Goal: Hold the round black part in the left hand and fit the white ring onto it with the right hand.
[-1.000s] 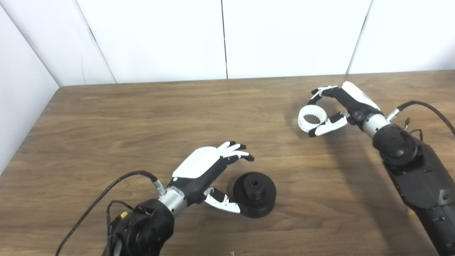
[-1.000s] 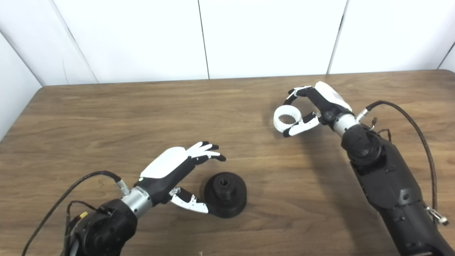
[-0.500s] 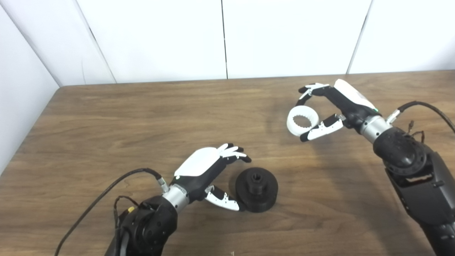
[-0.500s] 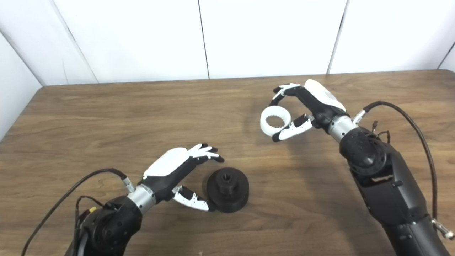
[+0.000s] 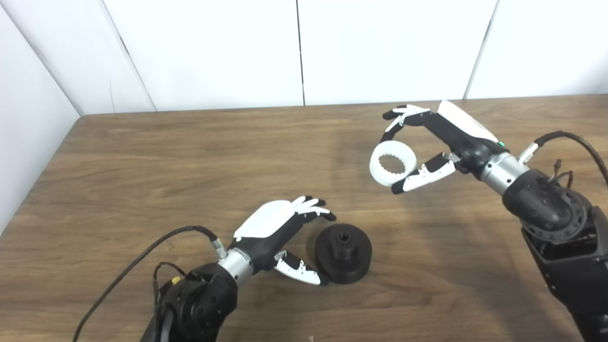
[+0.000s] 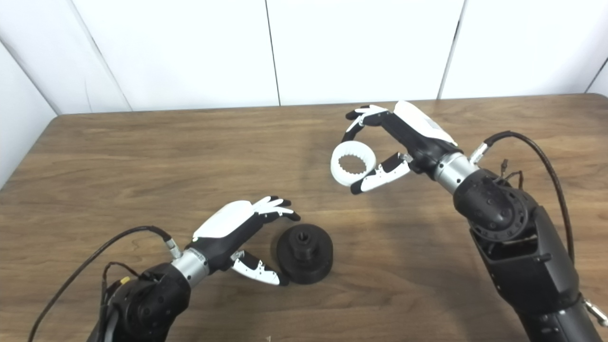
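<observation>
Right hand (image 5: 441, 142) pinches my white ring (image 5: 393, 164) aloft, while left hand (image 5: 280, 232) cups, fingers apart, beside the black part (image 5: 343, 253).

Both cams sit high at the robot's head, side by side, looking down and fwd across the wooden table (image 5: 190, 156) to the white wall panels (image 5: 380, 47) behind — arms enter from the bottom edge. Right eye view is set a bit to the right, so it shows the table's far right corner. They share nearly the whole tabletop – mid-range, not close-up.
</observation>
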Action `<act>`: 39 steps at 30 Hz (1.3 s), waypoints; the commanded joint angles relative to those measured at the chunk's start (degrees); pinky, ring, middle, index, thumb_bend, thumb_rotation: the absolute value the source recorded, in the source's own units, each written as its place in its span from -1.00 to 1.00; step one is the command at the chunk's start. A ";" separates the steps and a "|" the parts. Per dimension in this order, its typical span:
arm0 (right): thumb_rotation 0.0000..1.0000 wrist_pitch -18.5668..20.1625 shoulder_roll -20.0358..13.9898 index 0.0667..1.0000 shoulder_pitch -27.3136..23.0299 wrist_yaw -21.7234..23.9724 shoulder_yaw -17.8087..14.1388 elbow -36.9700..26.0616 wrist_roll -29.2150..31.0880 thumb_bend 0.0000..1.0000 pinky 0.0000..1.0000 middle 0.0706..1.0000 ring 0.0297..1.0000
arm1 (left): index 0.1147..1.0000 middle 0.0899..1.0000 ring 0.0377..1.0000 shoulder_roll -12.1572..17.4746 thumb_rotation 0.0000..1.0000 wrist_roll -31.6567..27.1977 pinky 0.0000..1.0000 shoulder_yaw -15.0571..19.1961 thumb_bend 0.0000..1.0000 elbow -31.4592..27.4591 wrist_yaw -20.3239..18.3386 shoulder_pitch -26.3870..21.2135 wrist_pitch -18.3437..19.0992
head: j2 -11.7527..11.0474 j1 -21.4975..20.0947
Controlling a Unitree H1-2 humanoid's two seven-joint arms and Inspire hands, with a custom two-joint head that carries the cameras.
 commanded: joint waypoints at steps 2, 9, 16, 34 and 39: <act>-0.70 0.05 -0.76 -0.09 -2.14 0.53 -0.63 -3.36 0.28 0.05 0.78 0.71 0.90 | 0.56 0.91 1.00 0.29 -0.51 -0.30 0.91 0.12 1.00 -0.68 0.74 -1.45 0.25 | 0.12 0.04; -0.70 1.17 -0.38 -0.09 -1.59 3.01 0.53 -7.39 -0.13 0.05 0.77 0.71 0.92 | 0.53 0.91 1.00 0.41 -0.49 -0.36 0.92 -0.24 0.95 -0.49 1.13 -1.40 0.43 | 0.30 0.03; -0.70 0.79 0.09 -0.09 -1.02 3.78 0.84 -8.95 0.37 0.05 0.77 0.70 0.93 | 0.51 0.91 1.00 0.31 -0.50 -1.01 0.89 -0.21 0.91 -0.26 1.44 -1.33 0.39 | 0.42 0.03; -0.69 2.51 0.60 -0.09 -0.13 6.74 3.22 -14.73 0.36 0.05 0.72 0.70 0.93 | 0.43 0.89 1.00 0.13 -0.52 -0.83 0.85 -0.51 0.82 -0.51 2.02 -0.98 0.54 | 1.01 -0.03; -0.70 3.85 0.60 -0.09 0.53 8.18 4.00 -16.66 0.51 0.05 0.68 0.71 0.93 | 0.43 0.89 1.00 -0.05 -0.53 -0.43 0.85 -0.73 0.81 -0.50 2.11 -1.04 0.69 | 1.17 0.12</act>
